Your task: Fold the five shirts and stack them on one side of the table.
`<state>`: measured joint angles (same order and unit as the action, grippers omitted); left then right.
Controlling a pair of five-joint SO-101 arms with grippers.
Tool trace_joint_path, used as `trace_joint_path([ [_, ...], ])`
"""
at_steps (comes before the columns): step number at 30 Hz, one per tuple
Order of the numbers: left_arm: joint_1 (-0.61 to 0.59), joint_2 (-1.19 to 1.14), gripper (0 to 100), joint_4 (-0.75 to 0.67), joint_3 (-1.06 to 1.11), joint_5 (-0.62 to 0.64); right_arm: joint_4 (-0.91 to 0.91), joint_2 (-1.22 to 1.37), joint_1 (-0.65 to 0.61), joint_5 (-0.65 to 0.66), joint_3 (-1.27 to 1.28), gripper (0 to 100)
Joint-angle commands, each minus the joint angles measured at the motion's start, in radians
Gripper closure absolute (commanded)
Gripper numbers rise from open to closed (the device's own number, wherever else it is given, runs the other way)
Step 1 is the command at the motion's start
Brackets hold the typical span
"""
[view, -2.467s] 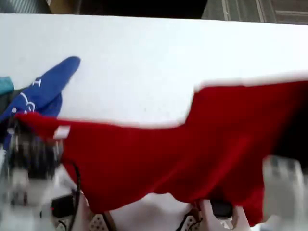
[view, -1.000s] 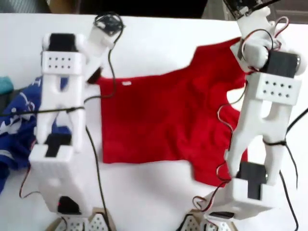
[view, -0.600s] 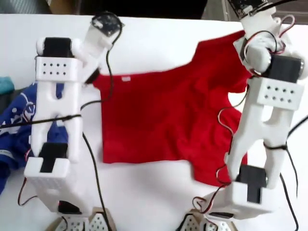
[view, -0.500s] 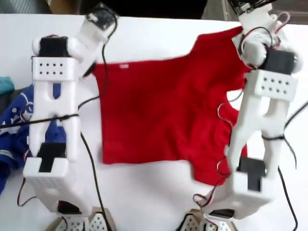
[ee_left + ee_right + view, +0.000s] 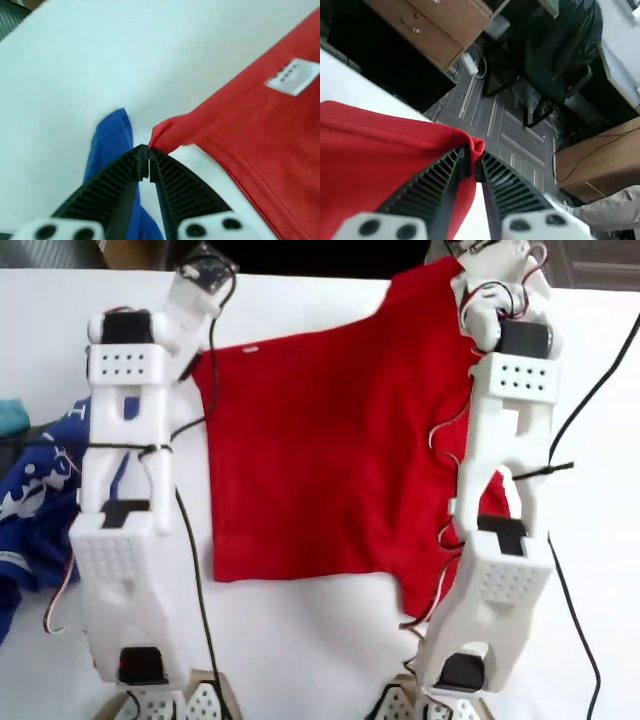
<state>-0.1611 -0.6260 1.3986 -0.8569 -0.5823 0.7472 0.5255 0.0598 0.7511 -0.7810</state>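
A red shirt is spread across the middle of the high view, on the white table between the two arms. Its upper left corner is pinched by the left gripper, whose jaws are closed on a small fold of red cloth. In the high view that corner sits in the upper left of the frame, just beside the wrist of the left arm. A white label is seen on the shirt near that corner.

The shirt's upper right corner is clamped by the right gripper, its jaws closed on the hem. This corner is found at the top of the high view, near the table's far edge, higher in the frame than the left corner. The shirt's lower edge lies flat across the lower middle of the frame. One part reaches further toward the lower right and is partly covered by the right arm.

A blue shirt with white print is crumpled at the left edge of the frame, partly under the left arm. A tip of it is seen just beside the left gripper. A teal cloth is seen at the left edge, above the blue shirt.
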Motion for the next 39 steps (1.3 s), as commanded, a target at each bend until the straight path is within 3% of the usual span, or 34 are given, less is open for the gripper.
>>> trace_joint_path([
  [1,-0.034,-0.023,98,0.018,-0.168,0.000,-0.033,0.018,-0.013,-0.003,-0.104,97.7],
  [10,-0.087,-0.087,98,0.018,-0.312,0.023,-0.039,0.154,-0.028,-0.008,-0.230,97.7],
  [20,-0.052,-0.230,98,0.074,-0.213,-0.075,-0.012,0.275,-0.027,-0.008,-0.241,97.7],
  [23,-0.049,-0.233,98,0.158,-0.269,-0.077,0.081,0.242,-0.024,-0.008,-0.241,97.7],
  [29,-0.052,-0.232,98,0.394,-0.432,-0.061,0.458,0.093,-0.022,-0.009,-0.241,97.7],
  [34,-0.069,-0.127,98,0.393,-0.259,-0.046,0.647,0.004,-0.022,-0.009,-0.241,97.7],
  [39,-0.035,0.118,98,0.388,0.176,-0.051,0.794,-0.042,-0.013,-0.009,-0.241,97.7],
])
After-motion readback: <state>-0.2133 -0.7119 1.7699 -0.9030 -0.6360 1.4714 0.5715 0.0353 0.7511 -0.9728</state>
